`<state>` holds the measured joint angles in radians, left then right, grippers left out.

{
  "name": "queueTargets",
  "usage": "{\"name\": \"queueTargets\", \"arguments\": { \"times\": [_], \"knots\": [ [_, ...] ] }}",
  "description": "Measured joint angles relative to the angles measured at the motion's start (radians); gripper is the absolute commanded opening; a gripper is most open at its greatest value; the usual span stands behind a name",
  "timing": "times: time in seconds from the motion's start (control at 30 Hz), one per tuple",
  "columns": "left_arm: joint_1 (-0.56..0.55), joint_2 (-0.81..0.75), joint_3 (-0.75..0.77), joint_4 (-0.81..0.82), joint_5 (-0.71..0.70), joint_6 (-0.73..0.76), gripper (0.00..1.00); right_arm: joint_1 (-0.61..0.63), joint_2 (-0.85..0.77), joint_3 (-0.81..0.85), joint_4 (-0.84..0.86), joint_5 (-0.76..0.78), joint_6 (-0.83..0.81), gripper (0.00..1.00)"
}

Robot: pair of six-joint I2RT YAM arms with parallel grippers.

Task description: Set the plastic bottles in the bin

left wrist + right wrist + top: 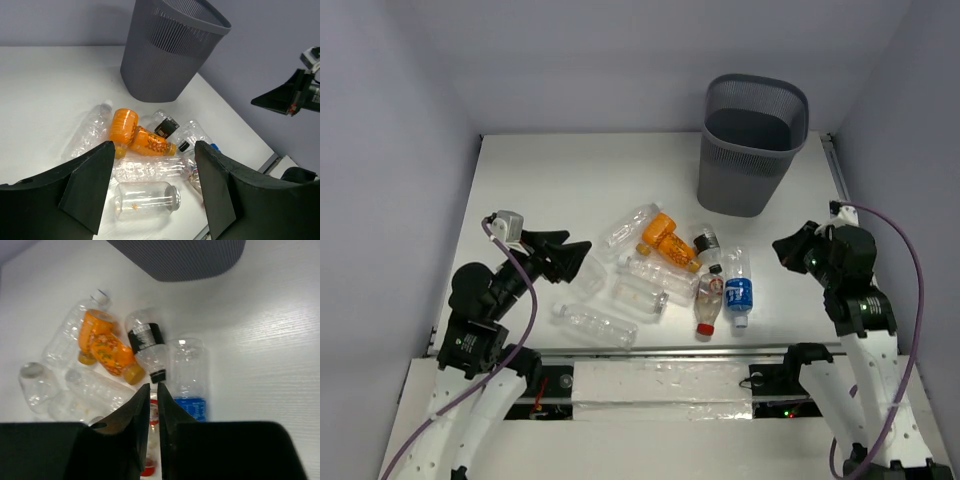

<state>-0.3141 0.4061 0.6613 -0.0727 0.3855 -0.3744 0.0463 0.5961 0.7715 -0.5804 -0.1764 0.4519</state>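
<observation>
The plastic bottles (660, 275) lie heaped mid-way along the near edge of the bench (540, 180), the bin (752, 160) at its far right corner; the left pincer (155, 170), wide open and empty, faces the heap and appears nearer than the right pincer (153, 390), which is all but shut and empty.

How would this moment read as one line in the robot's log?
left gripper: open, empty | right gripper: shut, empty | plastic bottles: lying on table | bin: upright, beyond them
</observation>
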Motion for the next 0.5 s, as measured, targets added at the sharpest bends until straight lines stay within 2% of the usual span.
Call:
{"name": "queueTargets", "arguments": {
  "times": [0.03,0.13,0.2,0.27,0.3,0.37,0.47,0.5],
  "knots": [
    [0.000,-0.003,0.000,-0.001,0.001,0.001,0.61,0.000,0.023,0.000,-0.004,0.002,-0.002,0.40],
    [-0.003,-0.019,0.000,-0.007,0.003,0.007,0.52,0.000,0.098,0.002,-0.024,0.015,-0.006,0.74],
    [-0.013,-0.036,0.000,-0.010,0.003,0.011,0.41,0.000,0.149,0.004,-0.037,0.026,-0.008,0.80],
    [-0.028,-0.061,0.000,-0.020,-0.005,0.014,0.30,0.000,0.189,0.007,-0.048,0.030,-0.010,0.81],
    [-0.040,-0.076,0.000,-0.026,-0.013,0.014,0.13,0.000,0.210,0.009,-0.053,0.031,-0.010,0.81],
    [-0.066,-0.103,0.000,-0.036,-0.032,0.014,0.00,0.000,0.255,0.018,-0.067,0.031,-0.010,0.81],
    [-0.097,-0.129,0.000,-0.047,-0.071,0.018,0.00,0.000,0.335,0.039,-0.080,0.035,-0.015,0.82],
    [-0.105,-0.131,0.000,-0.052,-0.085,0.018,0.03,0.000,0.361,0.048,-0.083,0.035,-0.018,0.83]
  ]
}}
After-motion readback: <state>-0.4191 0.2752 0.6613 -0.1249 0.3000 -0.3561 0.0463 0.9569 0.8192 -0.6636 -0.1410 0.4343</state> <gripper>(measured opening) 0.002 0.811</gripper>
